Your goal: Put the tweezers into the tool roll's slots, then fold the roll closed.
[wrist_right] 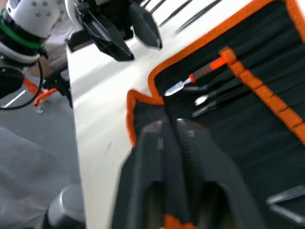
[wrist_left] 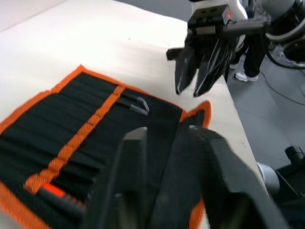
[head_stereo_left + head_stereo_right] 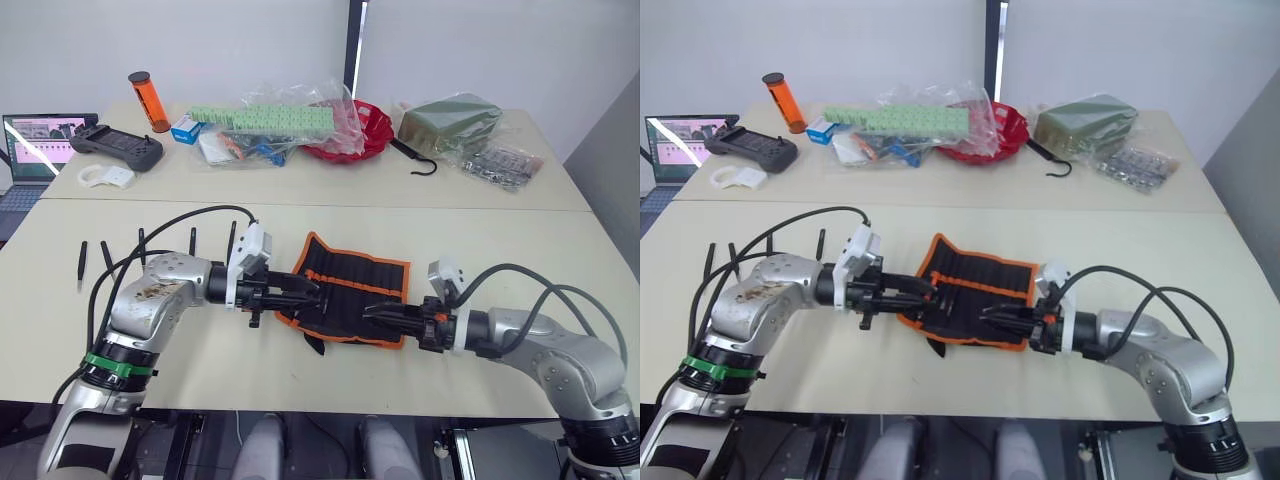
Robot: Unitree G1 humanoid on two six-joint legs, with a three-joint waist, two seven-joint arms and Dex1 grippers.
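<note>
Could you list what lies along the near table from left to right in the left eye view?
Loose tweezers → left hand → tool roll → right hand.

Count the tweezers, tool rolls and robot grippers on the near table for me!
tweezers: 5, lying loose
tool roll: 1, open
left gripper and right gripper: 2
Total: 8
</note>
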